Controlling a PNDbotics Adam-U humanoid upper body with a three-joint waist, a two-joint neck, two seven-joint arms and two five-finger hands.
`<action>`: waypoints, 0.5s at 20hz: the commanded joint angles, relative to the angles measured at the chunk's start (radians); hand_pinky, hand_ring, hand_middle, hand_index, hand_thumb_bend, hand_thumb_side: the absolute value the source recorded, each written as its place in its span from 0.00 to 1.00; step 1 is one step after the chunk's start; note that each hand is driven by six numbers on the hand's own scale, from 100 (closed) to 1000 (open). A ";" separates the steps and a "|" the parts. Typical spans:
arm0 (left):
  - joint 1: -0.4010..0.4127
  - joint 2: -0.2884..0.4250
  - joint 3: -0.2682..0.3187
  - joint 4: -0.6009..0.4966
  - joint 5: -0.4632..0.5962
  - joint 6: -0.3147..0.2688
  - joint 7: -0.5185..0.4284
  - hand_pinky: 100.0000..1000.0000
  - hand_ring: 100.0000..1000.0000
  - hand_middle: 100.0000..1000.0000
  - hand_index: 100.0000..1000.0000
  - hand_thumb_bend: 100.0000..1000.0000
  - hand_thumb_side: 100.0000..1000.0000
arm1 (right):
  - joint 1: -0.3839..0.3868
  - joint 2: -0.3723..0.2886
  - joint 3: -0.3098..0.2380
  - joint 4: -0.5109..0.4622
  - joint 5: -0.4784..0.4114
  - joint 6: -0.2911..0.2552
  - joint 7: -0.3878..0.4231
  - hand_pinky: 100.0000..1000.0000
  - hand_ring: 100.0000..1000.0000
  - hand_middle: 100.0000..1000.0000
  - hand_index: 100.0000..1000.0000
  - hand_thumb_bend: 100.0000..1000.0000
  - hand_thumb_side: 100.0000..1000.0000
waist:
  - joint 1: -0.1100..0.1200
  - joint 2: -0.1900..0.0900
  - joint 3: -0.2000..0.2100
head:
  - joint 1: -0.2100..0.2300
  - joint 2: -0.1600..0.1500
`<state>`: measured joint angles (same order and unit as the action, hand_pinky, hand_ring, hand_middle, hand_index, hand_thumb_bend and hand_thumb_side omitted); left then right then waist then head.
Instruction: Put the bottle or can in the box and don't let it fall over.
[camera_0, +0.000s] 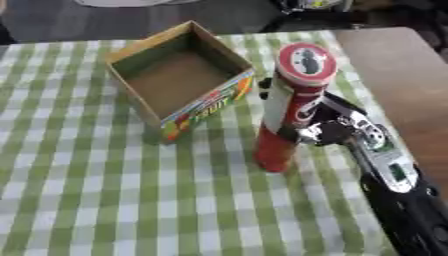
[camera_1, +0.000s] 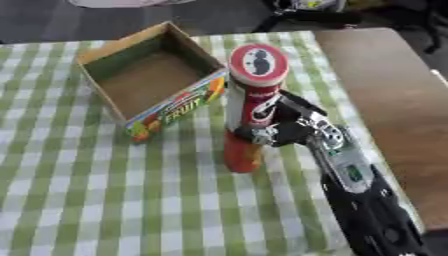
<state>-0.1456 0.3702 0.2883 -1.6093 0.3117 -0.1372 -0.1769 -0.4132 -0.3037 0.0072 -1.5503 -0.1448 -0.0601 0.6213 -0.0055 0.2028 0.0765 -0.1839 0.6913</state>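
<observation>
A tall red can (camera_0: 289, 107) with a round red-and-white lid stands upright on the green checked cloth, just right of the box. My right hand (camera_0: 328, 125) comes in from the lower right and its fingers are curled round the can's middle. The cardboard box (camera_0: 179, 80) is open at the top, empty, with a colourful fruit print on its near side; it sits to the upper left of the can. The can's base (camera_1: 241, 159) seems to touch the cloth. My left hand shows in neither view.
The green and white checked cloth (camera_0: 105, 190) covers most of the table. Bare brown tabletop (camera_0: 402, 85) lies along the right side. Dark floor and some objects sit beyond the far edge.
</observation>
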 joint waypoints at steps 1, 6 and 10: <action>-0.006 0.017 0.013 -0.014 -0.003 -0.001 -0.004 1.00 1.00 1.00 0.82 0.13 0.76 | -0.019 -0.007 -0.001 -0.005 -0.004 0.002 -0.010 0.95 1.00 1.00 0.93 0.55 0.20 | 0.003 -0.010 0.002 | -0.002 -0.011; -0.005 0.014 0.014 -0.013 -0.004 0.001 -0.006 1.00 1.00 1.00 0.82 0.13 0.76 | -0.022 -0.004 -0.001 -0.006 -0.015 0.007 -0.017 0.89 1.00 1.00 0.90 0.56 0.11 | 0.004 -0.008 0.003 | -0.003 -0.012; -0.005 0.013 0.014 -0.014 -0.004 0.002 -0.007 1.00 1.00 1.00 0.82 0.13 0.76 | -0.023 -0.001 -0.001 -0.005 -0.021 0.010 -0.028 0.85 0.99 1.00 0.86 0.59 0.05 | 0.003 -0.007 0.003 | -0.003 -0.012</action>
<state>-0.1454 0.3694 0.2905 -1.6093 0.3115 -0.1348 -0.1810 -0.4214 -0.2956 0.0074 -1.5497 -0.1565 -0.0507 0.5998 -0.0049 0.2069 0.0775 -0.1864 0.6910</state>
